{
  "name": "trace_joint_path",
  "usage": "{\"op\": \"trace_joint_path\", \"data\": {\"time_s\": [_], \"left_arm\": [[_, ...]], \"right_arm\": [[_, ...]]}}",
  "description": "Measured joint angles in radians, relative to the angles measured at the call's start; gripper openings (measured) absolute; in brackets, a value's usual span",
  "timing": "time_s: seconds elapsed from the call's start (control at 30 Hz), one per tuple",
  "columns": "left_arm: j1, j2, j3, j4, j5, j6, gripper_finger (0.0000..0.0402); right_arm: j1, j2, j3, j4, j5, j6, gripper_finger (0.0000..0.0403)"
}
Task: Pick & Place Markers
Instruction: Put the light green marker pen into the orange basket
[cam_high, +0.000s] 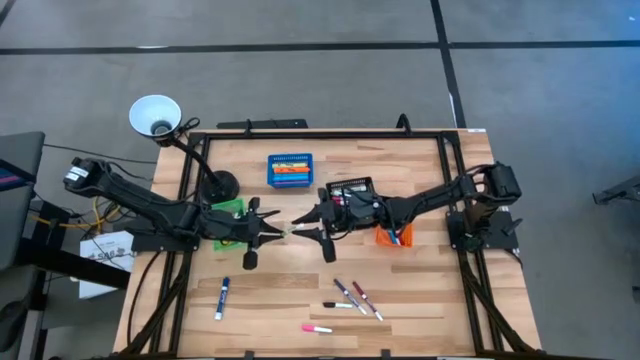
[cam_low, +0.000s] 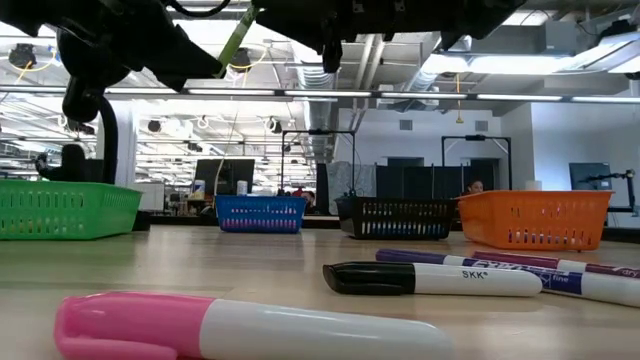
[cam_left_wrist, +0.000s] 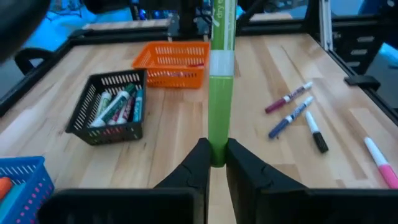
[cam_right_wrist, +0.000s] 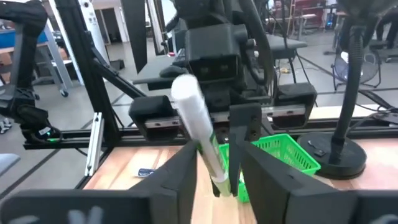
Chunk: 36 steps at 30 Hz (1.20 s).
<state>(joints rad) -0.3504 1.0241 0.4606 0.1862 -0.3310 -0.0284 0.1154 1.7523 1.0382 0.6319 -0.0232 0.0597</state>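
Left gripper (cam_high: 272, 233) hangs above mid-table, its fingers (cam_left_wrist: 200, 163) pinched tight on the cap end of a green marker (cam_left_wrist: 221, 81), which stretches straight out toward the other arm. Behind that arm sits the green bin (cam_high: 229, 208), beside the black base of a desk lamp (cam_high: 155, 115) with a white shade.

On the wooden table (cam_high: 280, 300) nearer the front edge lies a blue-capped marker (cam_high: 221, 297), alone and well apart from the rest. Further back, the blue bin (cam_high: 290, 168) holds orange-toned and blue-toned markers.

At the centre, the right gripper (cam_high: 305, 229) meets the left one nose to nose; its fingers (cam_right_wrist: 186, 167) flank the white end of the same green marker (whether they actually press on it, I cannot tell). The black bin (cam_left_wrist: 111, 106) lies under that arm with several markers inside.

Loose markers lie in a cluster toward the front: a pink-capped one (cam_high: 317, 327) nearest the edge, a black-capped one (cam_high: 338, 305), and purple and dark red ones (cam_high: 357, 296) just beside each other. The orange bin (cam_high: 393, 236) sits partly under the right arm.
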Motion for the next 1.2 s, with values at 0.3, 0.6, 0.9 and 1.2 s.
{"op": "trace_joint_path", "data": {"time_s": [0.3,0.6,0.9,1.2], "left_arm": [[0.033,0.0,0.0,0.004,0.006,-0.029,0.0033],[0.038,0.0,0.001,0.004,-0.006,-0.033,0.0036],[0.037,0.0,0.002,0.005,-0.006,-0.062,0.0041],[0.038,0.0,0.004,0.01,-0.017,-0.061,0.0041]], "right_arm": [[-0.005,0.003,0.0,-0.002,0.0,0.0,0.0062],[-0.006,0.003,0.0,0.004,0.008,-0.008,0.0049],[-0.006,0.003,-0.002,0.016,0.009,-0.008,0.0038],[-0.005,0.004,-0.002,0.043,0.006,0.006,0.0053]]}}
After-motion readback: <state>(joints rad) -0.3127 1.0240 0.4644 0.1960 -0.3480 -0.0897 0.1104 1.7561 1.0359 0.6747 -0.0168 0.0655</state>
